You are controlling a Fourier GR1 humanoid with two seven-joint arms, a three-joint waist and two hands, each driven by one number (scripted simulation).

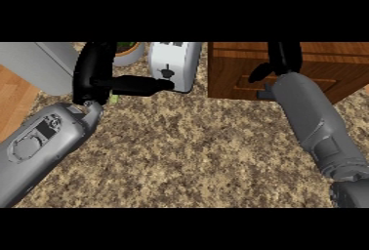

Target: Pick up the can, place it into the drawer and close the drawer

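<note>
Speckled counter (pixel 194 146), left hand (pixel 92 73) splayed beside toaster (pixel 175 61), right hand (pixel 282 56) at wooden drawer (pixel 333 82), grip unclear, can hidden

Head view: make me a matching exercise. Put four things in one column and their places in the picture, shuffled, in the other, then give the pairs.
Things:
1. white toaster with a black lever
2. brown wooden drawer unit
3. white pot with a green plant
4. black left hand

Places:
A. upper right
B. farthest left of the four
C. top middle, just left of the drawer unit
D. top edge, between the left hand and the toaster

Pairs: 1-C, 2-A, 3-D, 4-B
</note>
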